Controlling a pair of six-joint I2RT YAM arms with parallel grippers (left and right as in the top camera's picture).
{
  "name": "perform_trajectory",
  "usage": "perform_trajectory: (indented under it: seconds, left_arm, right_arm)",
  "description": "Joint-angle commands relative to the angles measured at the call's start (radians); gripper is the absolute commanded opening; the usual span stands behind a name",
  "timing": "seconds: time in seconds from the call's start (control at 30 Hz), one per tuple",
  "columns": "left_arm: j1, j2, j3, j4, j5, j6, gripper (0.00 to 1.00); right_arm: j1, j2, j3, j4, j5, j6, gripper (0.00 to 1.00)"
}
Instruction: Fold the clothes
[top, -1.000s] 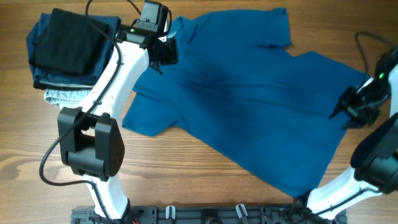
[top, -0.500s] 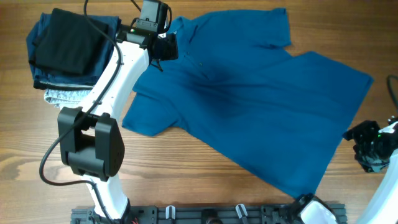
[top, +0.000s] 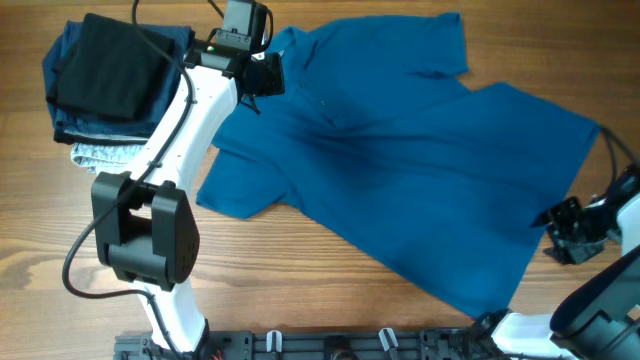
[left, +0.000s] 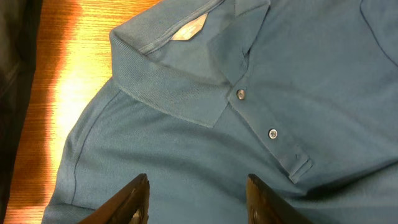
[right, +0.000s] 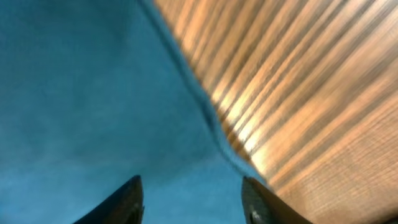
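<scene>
- The T-shirt (top: 400, 170) lies spread flat and face up on the table (top: 300, 290), slantwise. Its neck is toward my left gripper (top: 262, 80) and its lower hem toward my right gripper (top: 556, 226).
- I judge it light, soft and limp. It won't hold any shape, and it will sag and drag on the wood if lifted by one point. The knit looks grippy rather than slick, and nothing about it is fragile.
- Left gripper (left: 198, 193): the jaws stand moderately apart with nothing between them, hovering over the cloth. In the left wrist view the shoulder fabric sits directly under the fingers. The collar (left: 168, 93) is just ahead of the tips, the two buttons (left: 240, 93) are ahead and off to one side, and the label (left: 189, 28) is farther ahead inside the neck.
- Right gripper (right: 193, 199): it is also parted and empty. The shirt's edge (right: 205, 112) runs diagonally ahead of the fingers, with blue cloth on one side and bare wood on the other. This view is blurred, so I cannot tell how high above the fabric I am.
- I'd take hold with thin pinches on the edges, at the shoulder seam beside the collar and at the hem corner. Both arms should carry together so the fold lands flat.
- The folded pile (top: 110, 75) sits just beside my left arm, on the far side from the shirt. I'd leave it alone.
</scene>
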Motion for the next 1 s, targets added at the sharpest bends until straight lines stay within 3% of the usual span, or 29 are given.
perform_trajectory:
  seconds: [0.0, 0.17, 0.2, 0.27, 0.33, 0.5, 0.6, 0.97]
  left_arm:
    - [0.008, -0.029, 0.003, 0.003, -0.014, -0.004, 0.5]
    - [0.012, -0.029, 0.003, 0.003, -0.014, -0.003, 0.51]
    - [0.012, -0.029, 0.003, 0.003, -0.014, -0.004, 0.51]
    - [0.016, -0.029, 0.003, 0.003, -0.014, -0.004, 0.51]
    - [0.021, -0.029, 0.003, 0.002, -0.014, -0.004, 0.51]
    - [0.023, -0.029, 0.003, 0.002, -0.017, -0.004, 0.51]
    - [0.023, -0.029, 0.003, 0.002, -0.017, -0.004, 0.51]
    - [0.021, -0.029, 0.003, 0.007, -0.016, -0.005, 0.52]
  right_arm:
    - [-0.003, 0.009, -0.125, 0.101, 0.077, -0.003, 0.55]
    - [-0.003, 0.009, -0.199, 0.221, 0.091, -0.009, 0.55]
    - [-0.003, 0.009, -0.199, 0.232, 0.09, -0.014, 0.5]
    - [-0.003, 0.009, -0.199, 0.248, 0.089, -0.014, 0.29]
    - [-0.003, 0.009, -0.199, 0.266, 0.089, -0.014, 0.19]
    - [-0.003, 0.009, -0.199, 0.278, 0.089, -0.016, 0.2]
    - [-0.003, 0.009, -0.191, 0.299, 0.09, -0.028, 0.04]
    - [-0.004, 0.046, -0.023, 0.407, 0.097, -0.08, 0.04]
